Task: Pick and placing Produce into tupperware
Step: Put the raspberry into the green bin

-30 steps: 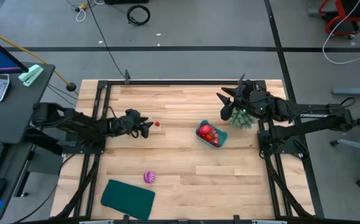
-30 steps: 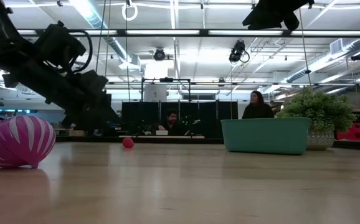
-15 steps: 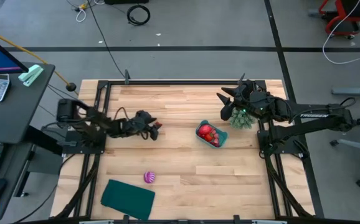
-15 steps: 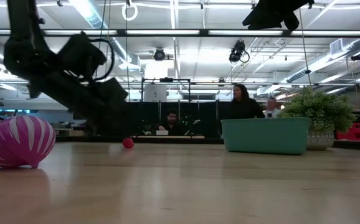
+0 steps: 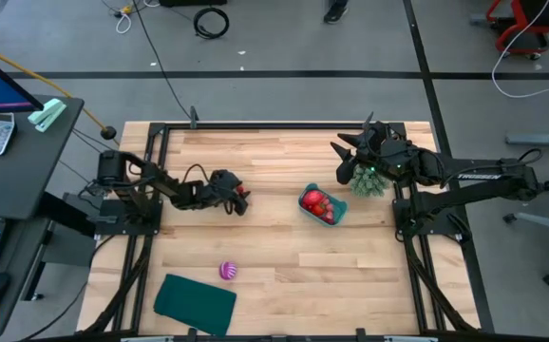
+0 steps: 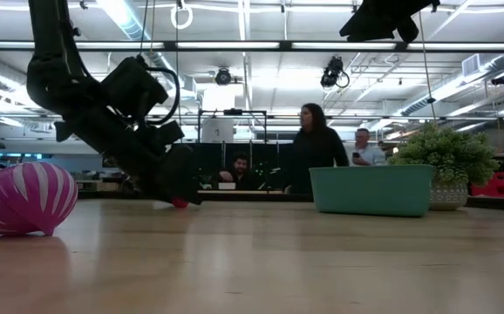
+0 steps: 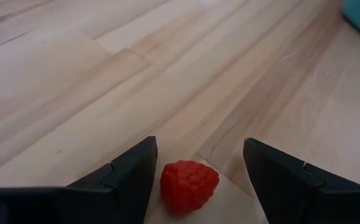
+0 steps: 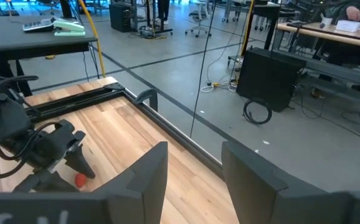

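A small red raspberry (image 7: 189, 185) lies on the wooden table, left of centre. My left gripper (image 7: 195, 180) is open and low over the table, with one finger on each side of the raspberry (image 6: 180, 202); I see no touch. The teal tupperware (image 5: 322, 205) stands right of centre with red fruits (image 5: 317, 200) in it. A purple-and-pink striped ball (image 5: 227, 271) rests near the front. My right gripper (image 5: 341, 147) hangs open high over the far right, with nothing between its fingers (image 8: 149, 168).
A green bushy plant (image 5: 368, 180) stands just beyond the tupperware, under my right arm. A flat dark teal sheet (image 5: 195, 302) lies at the front left. Bare wood stretches between the raspberry and the tupperware (image 6: 371, 189). People move about in the room behind the table.
My left gripper has reached toward the table's right edge and sunk down to the raspberry, rolling a little, so that its fingers now flank the fruit. The raspberry has stayed where it was. People have walked across the room behind.
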`<state>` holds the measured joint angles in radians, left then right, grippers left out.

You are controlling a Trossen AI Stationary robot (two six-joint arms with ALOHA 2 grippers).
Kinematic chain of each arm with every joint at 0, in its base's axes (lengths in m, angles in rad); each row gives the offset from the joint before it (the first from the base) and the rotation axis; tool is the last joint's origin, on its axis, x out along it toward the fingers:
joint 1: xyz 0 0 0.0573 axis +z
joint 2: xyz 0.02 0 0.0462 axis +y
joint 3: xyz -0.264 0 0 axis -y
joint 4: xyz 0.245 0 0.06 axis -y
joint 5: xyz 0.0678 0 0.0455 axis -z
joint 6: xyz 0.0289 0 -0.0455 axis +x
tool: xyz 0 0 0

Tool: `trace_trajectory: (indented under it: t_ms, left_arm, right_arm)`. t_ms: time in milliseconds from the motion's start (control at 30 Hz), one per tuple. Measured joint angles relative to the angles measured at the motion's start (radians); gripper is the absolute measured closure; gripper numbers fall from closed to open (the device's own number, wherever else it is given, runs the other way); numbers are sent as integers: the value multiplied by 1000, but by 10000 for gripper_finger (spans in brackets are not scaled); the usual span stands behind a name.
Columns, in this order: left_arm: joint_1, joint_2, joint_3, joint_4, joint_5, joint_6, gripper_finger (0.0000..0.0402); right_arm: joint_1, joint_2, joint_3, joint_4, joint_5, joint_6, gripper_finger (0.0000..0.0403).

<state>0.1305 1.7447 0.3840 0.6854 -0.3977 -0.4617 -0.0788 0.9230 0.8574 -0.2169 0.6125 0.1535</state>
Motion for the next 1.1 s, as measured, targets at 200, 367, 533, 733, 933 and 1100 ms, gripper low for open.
trace_trajectory:
  t_ms: [200, 367, 533, 733, 933, 1100]
  left_arm:
    - [-17, 0, 1, -31, -6, -57, 169]
    - [-21, 0, -1, -42, -15, -75, 213]
    - [-20, 1, -3, -45, -21, -79, 274]
    - [-20, 1, -3, -42, -17, -106, 288]
    - [-20, 7, -8, 68, 9, -110, 272]
    - [-25, 8, -7, 121, 81, -110, 291]
  right_arm:
    - [0, 0, 0, 0, 0, 0, 243]
    - [0, 0, 0, 0, 0, 0, 243]
    - [0, 0, 0, 0, 0, 0, 243]
    - [0, 0, 0, 0, 0, 0, 243]
    - [0, 0, 0, 0, 0, 0, 243]
    - [0, 0, 0, 0, 0, 0, 243]
